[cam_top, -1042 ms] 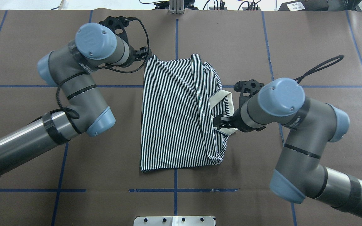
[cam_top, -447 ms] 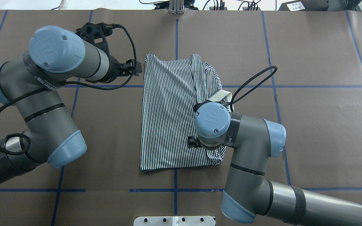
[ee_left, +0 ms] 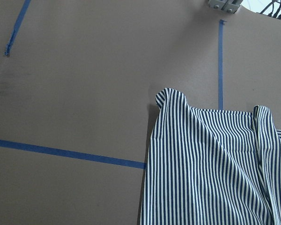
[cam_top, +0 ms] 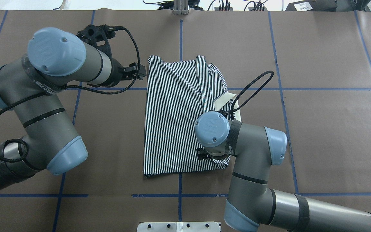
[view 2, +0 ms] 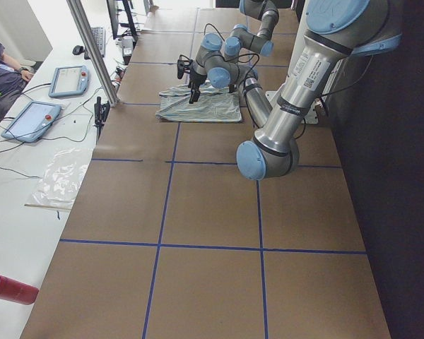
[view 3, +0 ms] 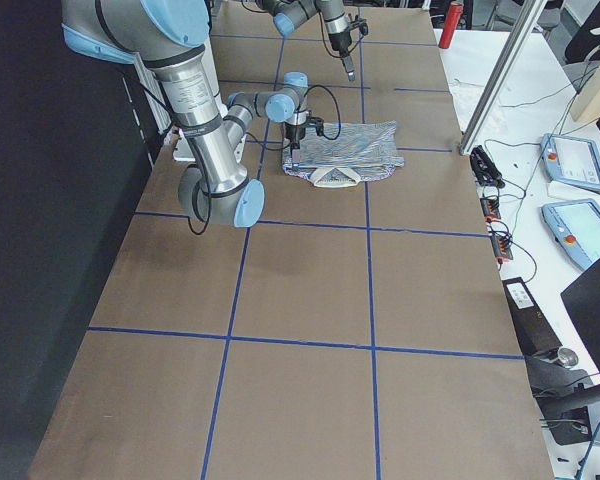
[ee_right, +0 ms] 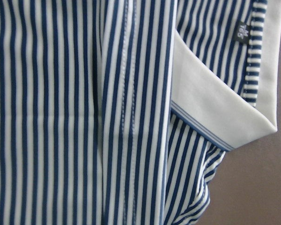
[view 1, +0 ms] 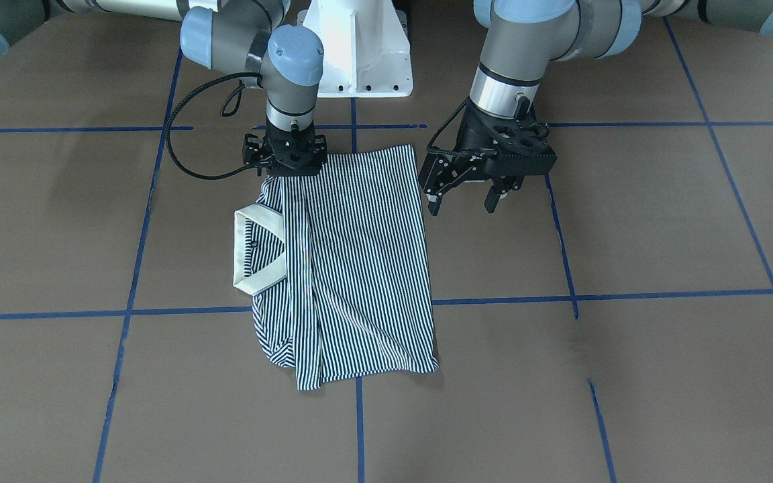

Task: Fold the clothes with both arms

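While the striped polo shirt (view 1: 359, 268) lies folded lengthwise into a narrow rectangle near the middle of the brown-papered table (view 1: 628, 221), only the right arm stands over the end of it nearest the white pedestal (view 1: 359, 47). The shirt's cream collar (view 1: 260, 283) juts out from the long edge on the robot's right, turned open and flat on the paper. A blue tape line (view 1: 628, 294) of the table's grid passes under the cloth. The left gripper (view 1: 461, 201) hangs off the shirt, just beside its long edge on the robot's left. Its two fingers are spread well apart with nothing between them. The right gripper (view 1: 284, 164) points straight down at the shirt's end nearest the pedestal, on the collar side, very close to the cloth. Its fingers are hidden beneath its own body, so one cannot tell whether they are apart or pinched. The right wrist view shows the collar close up, with a small dark label (ee_right: 242, 32) inside the neck
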Available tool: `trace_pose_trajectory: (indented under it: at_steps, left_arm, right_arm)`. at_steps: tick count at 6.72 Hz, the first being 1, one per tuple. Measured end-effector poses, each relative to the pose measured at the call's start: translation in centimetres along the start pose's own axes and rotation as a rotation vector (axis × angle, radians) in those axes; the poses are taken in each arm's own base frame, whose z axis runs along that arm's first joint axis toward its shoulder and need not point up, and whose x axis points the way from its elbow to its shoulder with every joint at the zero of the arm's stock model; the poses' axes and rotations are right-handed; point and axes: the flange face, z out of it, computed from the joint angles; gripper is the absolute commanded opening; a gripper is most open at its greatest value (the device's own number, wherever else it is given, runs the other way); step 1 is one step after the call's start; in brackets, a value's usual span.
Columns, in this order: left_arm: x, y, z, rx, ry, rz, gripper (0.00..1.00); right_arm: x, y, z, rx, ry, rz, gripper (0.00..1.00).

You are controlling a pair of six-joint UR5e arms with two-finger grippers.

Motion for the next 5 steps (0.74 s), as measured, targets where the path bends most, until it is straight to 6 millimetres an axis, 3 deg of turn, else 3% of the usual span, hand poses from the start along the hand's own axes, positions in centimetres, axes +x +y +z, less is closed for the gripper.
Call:
trace_pose_trajectory:
  at_steps: [3,5]
  left_arm:
    - [0.2,0.3,-0.5,-0.010,0.014,0.000,1.00]
    - [0.4,0.9,-0.3,-0.021,0.018,0.000,1.00]
  right_arm:
    - [1.1,0.1,0.7,-0.035,0.061,-0.038,1.00]
    - [4.9,-0.6,1.3,-0.044,0.105,-0.058,1.00]
